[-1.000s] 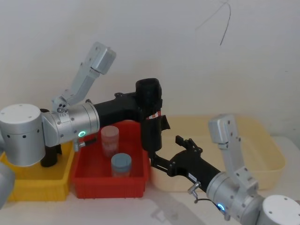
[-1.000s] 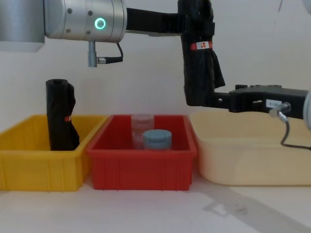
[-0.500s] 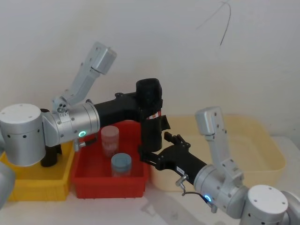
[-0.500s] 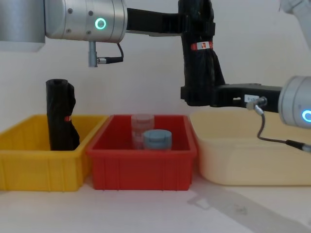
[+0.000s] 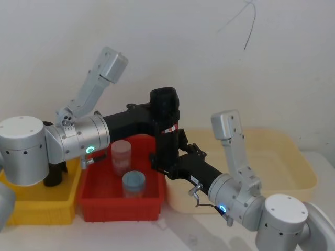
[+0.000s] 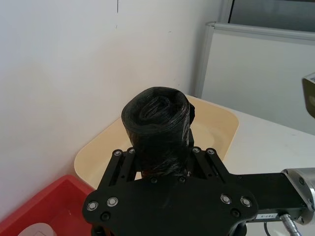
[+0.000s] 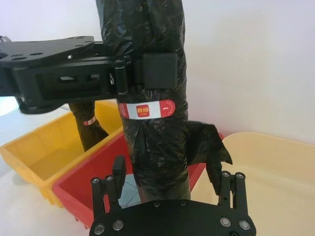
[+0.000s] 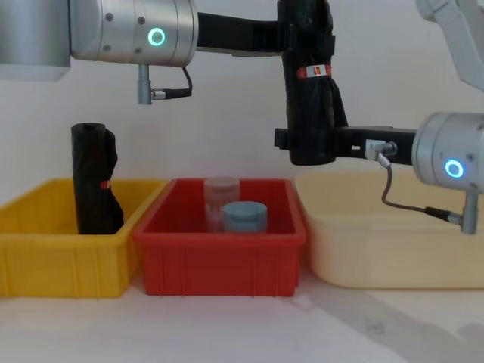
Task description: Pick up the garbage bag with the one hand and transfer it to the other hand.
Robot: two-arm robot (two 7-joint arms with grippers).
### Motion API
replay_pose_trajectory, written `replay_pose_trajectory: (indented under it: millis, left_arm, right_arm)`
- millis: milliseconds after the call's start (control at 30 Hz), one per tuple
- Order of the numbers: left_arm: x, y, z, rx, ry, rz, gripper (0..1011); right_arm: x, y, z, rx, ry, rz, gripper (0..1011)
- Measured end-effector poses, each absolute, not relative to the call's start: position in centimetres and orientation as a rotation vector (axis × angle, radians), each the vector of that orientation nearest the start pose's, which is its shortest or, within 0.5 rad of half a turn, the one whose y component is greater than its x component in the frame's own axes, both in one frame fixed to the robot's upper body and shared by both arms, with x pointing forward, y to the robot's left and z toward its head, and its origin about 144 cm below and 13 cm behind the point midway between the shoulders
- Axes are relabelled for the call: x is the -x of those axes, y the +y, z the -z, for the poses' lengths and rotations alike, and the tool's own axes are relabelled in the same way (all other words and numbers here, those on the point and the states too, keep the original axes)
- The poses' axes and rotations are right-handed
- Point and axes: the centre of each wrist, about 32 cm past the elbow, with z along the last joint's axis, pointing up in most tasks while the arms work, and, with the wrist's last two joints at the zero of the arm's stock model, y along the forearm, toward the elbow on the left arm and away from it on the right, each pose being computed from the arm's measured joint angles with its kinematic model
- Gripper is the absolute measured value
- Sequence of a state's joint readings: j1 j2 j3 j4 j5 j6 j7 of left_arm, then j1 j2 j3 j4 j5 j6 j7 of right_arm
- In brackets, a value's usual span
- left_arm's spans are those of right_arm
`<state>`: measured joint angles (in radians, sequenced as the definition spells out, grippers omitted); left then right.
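Garbage bag (image 8: pixel 308 106) upright, left gripper (image 8: pixel 302 36) pinching its upper part, right gripper (image 7: pixel 166 174) spread around its lower end.

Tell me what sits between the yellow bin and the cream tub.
The red bin, holding two jars, sits between them in the chest view. Higher up, the left gripper grips the black roll.

Open air lies between the hanging garbage bag (image 8: pixel 308 98) and jars (image 8: pixel 243 217) below
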<state>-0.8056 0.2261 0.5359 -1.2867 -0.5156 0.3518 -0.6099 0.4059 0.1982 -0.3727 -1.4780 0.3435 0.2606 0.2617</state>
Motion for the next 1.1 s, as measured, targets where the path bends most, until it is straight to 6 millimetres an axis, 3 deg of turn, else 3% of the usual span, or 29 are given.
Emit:
replay_pose_trajectory:
  millis: [267, 600, 633, 767, 833, 967, 1100]
  left_arm:
    - [-61.7, 15.8, -134.5, -0.043, -0.016, -0.521, 414]
    - [-61.7, 15.8, -134.5, -0.043, -0.016, -0.521, 414]
    - [-61.7, 15.8, -134.5, -0.043, -0.016, -0.521, 414]
    - [-61.7, 15.8, -134.5, -0.043, -0.016, -0.521, 414]
    - [-61.7, 15.8, -134.5, -0.042, -0.016, -0.521, 414]
    - [-61.7, 15.8, -134.5, -0.042, -0.016, -0.521, 471]
    - [-61.7, 15.8, -134.5, -0.042, -0.016, -0.521, 599]
  right_arm:
    - [-55.3, -17.4, -124.3, 0.014, 0.059, 0.956, 979]
    - [-55.6, -17.3, -124.4, 0.010, 0.069, 0.958, 737]
    - [-55.6, -17.3, -124.4, 0.010, 0.071, 0.958, 668]
    - [-55.7, -17.3, -124.5, 0.009, 0.072, 0.958, 555]
    - [-55.8, -17.3, -124.5, 0.009, 0.073, 0.959, 537]
    - [-55.8, -17.3, -124.5, 0.009, 0.074, 0.960, 537]
    - [-55.8, -17.3, -124.5, 0.007, 0.076, 0.962, 533]
